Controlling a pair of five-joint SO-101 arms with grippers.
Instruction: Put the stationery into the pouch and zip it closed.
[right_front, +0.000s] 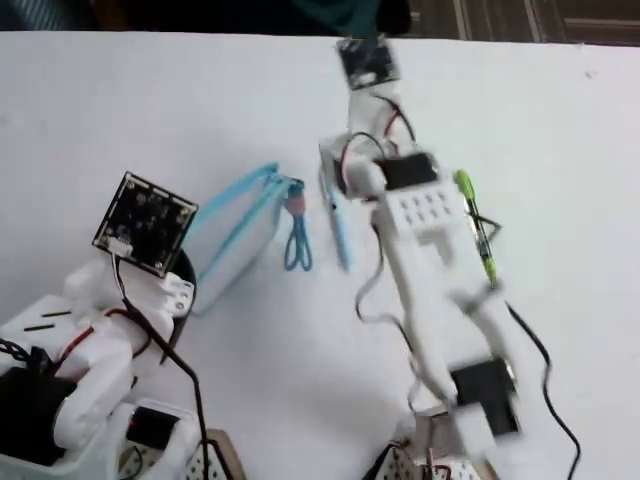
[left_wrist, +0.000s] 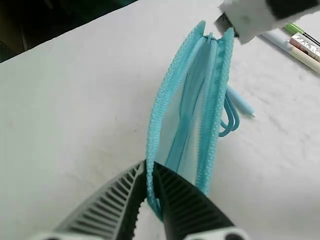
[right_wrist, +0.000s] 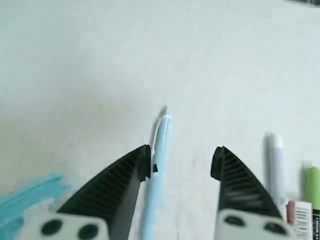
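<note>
While the pouch (left_wrist: 187, 105) is laid open on the table (right_front: 150, 110), one rim of it is clamped by the left gripper (left_wrist: 150, 169). Near the pouch, the right gripper (right_wrist: 181, 155) is held spread over the blue pen (right_wrist: 159, 140), which is not grasped. A green pen (right_front: 476, 228) is seen farther from the pouch.

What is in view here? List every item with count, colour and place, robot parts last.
pouch: one, light blue, on the table, edge pinched by the left hand
cord loop: one, blue, by the pouch's far end
pen: one, light blue, between the right hand's fingers
white pen: one, white, beside the green marker
green marker: one, green, by the right arm
table: one, white
left hand: shut on the pouch
right hand: open
</note>
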